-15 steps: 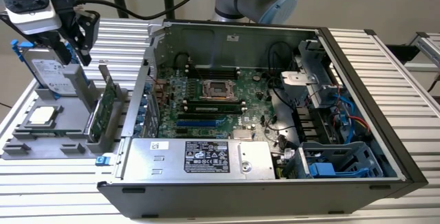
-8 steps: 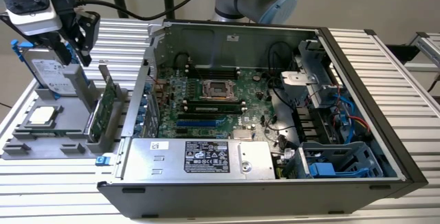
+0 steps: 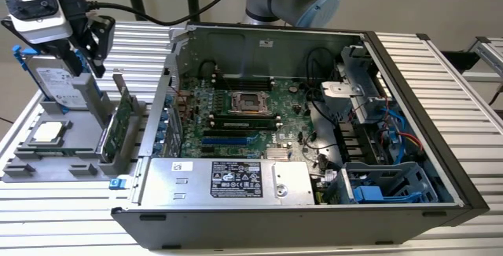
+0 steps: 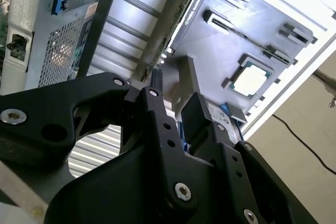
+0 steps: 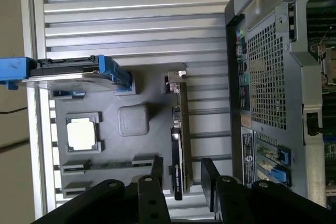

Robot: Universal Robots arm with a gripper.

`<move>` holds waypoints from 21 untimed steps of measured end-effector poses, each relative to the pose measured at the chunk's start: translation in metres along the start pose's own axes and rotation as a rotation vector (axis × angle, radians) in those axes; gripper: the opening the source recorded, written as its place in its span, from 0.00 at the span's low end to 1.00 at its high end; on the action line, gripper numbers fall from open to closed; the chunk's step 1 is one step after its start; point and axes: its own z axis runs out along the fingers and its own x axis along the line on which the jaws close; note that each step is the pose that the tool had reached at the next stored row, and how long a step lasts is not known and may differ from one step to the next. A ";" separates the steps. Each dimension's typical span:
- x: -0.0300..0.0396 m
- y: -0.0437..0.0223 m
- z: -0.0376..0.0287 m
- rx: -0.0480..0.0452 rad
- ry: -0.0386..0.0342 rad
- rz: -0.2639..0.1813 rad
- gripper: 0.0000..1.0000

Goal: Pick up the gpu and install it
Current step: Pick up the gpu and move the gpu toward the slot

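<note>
Ribbed metal bench carries a grey holder (image 3: 47,170) by its edge at the exterior view's left, the gpu (image 3: 118,123) (image 5: 181,145) standing edgewise in its slot, the gripper (image 3: 90,62) (image 5: 182,182) above the holder, parted and empty.

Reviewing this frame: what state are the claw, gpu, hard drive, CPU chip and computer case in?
claw: open, holding nothing, apart from the gpu.
gpu: upright on edge in the gray holder, not grasped.
hard drive: upright in the holder.
CPU chip: flat in its pocket.
computer case: open, on its side.
</note>
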 end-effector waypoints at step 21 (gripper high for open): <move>0.0001 -0.0024 0.0119 0.0002 0.0009 0.000 1.00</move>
